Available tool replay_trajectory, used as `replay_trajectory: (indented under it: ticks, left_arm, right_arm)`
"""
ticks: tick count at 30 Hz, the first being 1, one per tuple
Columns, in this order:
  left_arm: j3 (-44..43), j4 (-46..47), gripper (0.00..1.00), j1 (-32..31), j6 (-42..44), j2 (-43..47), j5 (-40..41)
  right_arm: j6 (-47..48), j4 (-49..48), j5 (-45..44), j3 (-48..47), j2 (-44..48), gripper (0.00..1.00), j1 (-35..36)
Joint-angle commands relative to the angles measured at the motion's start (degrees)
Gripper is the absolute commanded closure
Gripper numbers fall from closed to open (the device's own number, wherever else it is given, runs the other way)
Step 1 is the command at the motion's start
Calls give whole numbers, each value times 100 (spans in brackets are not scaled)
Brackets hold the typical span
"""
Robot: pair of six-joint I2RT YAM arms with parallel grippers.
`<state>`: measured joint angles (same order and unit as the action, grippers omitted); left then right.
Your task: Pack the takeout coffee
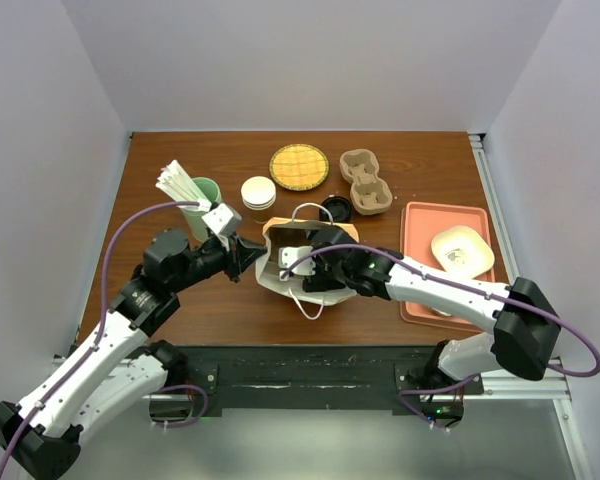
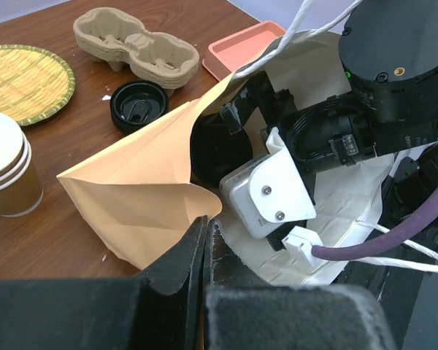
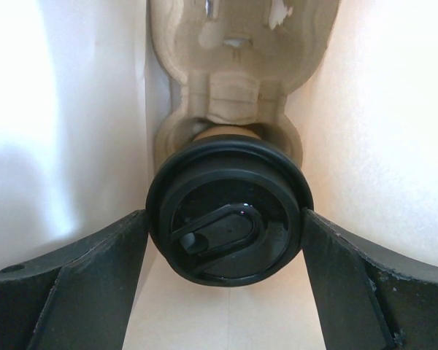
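Observation:
The takeout coffee [image 3: 226, 219], a brown cup under a black lid, sits in a pulp cup carrier [image 3: 233, 73] inside the paper bag [image 1: 290, 287]. My right gripper [image 3: 226, 227] reaches into the bag with one finger touching each side of the lid. In the top view its fingers and the cup are hidden by the bag. My left gripper [image 1: 248, 255] is shut on the bag's rim at its left side. In the left wrist view its jaws [image 2: 206, 233] pinch the bag [image 2: 146, 182] edge beside the right wrist.
A loose black lid [image 1: 335, 208], a second pulp carrier [image 1: 365, 181], a woven round mat [image 1: 299, 167] and stacked white-lidded cups [image 1: 258, 193] lie behind the bag. A green cup of white sticks [image 1: 202, 205] stands at the left. A pink tray [image 1: 420, 262] holds a white bowl [image 1: 462, 250] at the right.

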<state>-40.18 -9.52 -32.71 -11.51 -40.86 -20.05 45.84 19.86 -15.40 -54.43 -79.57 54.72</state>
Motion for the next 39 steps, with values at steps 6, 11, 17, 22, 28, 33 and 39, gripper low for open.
replay_trajectory:
  ticks: [6,11,17,22,28,33,39]
  left_arm:
    - [-358,29,100,-8,-71,-62,125]
    - [-437,-41,100,-16,-45,-115,142]
    - [-534,-173,100,-7,-62,-177,160]
    - [-648,-296,100,-16,-36,-229,186]
    - [-885,-577,100,-7,78,-387,247]
    - [-1009,-648,100,-16,70,-466,300]
    - [-1132,-779,100,-8,70,-484,300]
  right_arm:
    - [-111,352,265,-480,135,13,-58]
    - [-111,405,371,-568,152,13,-84]
    - [-137,528,494,-700,117,12,-111]
    - [-146,607,590,-797,108,12,-154]
    - [-164,703,749,-955,82,12,-198]
    - [-181,756,863,-1095,47,12,-234]
    - [-243,870,1003,-1227,12,12,-304]
